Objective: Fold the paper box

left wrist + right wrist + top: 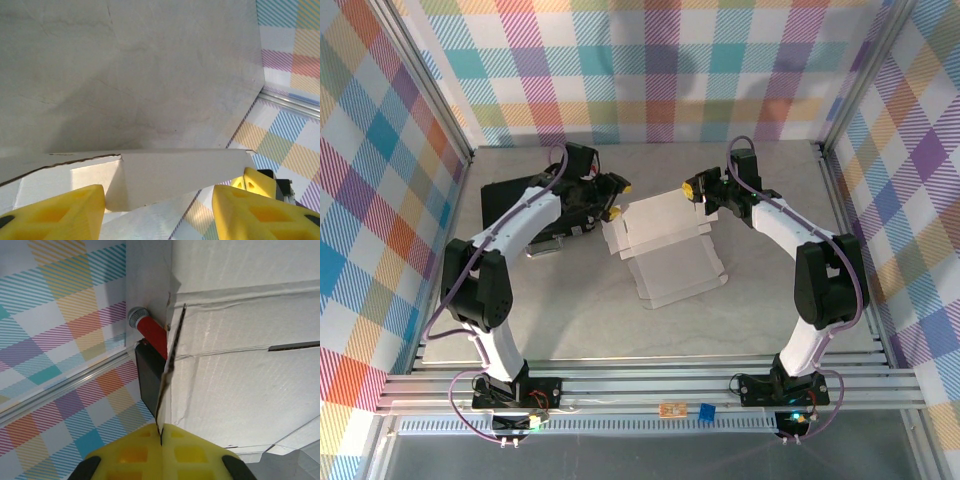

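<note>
The paper box (665,245) looks about half folded, most flaps yet to close, right claw (161,432) clenched on one panel's edge, left claw (157,200) released astride another.

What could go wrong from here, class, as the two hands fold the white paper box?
1. The right hand pinches a thin flap of the paper box at its very edge; a pull might tear it.
2. The left hand stands open astride another flap, so that side could slip or spring back.
</note>
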`<state>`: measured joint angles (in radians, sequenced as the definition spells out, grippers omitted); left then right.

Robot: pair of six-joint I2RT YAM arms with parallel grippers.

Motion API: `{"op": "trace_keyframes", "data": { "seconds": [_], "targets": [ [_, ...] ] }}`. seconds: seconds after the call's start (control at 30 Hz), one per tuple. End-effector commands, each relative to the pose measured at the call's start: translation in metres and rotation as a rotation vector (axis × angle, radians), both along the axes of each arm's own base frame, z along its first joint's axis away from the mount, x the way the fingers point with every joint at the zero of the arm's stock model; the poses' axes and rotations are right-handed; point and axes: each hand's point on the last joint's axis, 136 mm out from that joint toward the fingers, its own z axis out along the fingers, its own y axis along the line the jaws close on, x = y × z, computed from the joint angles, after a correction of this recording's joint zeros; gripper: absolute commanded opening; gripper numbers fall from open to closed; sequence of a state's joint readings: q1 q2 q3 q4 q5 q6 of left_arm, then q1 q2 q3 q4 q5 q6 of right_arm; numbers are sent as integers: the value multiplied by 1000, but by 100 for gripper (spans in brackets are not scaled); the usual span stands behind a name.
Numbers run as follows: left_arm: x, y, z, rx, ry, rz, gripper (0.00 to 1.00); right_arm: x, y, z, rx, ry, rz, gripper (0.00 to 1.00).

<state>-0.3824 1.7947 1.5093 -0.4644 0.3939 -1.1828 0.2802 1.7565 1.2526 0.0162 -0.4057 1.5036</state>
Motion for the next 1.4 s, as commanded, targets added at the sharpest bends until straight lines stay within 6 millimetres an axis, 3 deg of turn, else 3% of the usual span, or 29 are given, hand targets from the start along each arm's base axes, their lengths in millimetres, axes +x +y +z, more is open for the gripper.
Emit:
{"op": "trace_keyframes", "data": {
  "seconds": [0.0,0.2,0.6,0.73,0.83,0.93,1.17,1.37],
  "targets": [
    [-6,-12,-7,-38,33,-15,57,6,0,15,14,-36,6,0],
    [-2,-11,-12,-39,40,2,49,4,0,13,14,-30,4,0],
    [-1,1,-20,-35,59,74,0,1,-1,11,23,-24,-2,0],
    [0,4,-19,-49,52,107,0,-3,-2,12,21,-23,-4,0],
    [0,4,-19,-53,51,116,0,-9,2,14,23,-53,-23,34],
    [1,5,-17,-50,45,116,0,-18,15,12,28,-74,-23,50],
    [1,3,-16,-51,44,102,0,-21,38,-1,42,-48,11,49],
    [2,2,-14,-56,38,95,0,-17,47,-13,25,-17,16,39]
  ]
}}
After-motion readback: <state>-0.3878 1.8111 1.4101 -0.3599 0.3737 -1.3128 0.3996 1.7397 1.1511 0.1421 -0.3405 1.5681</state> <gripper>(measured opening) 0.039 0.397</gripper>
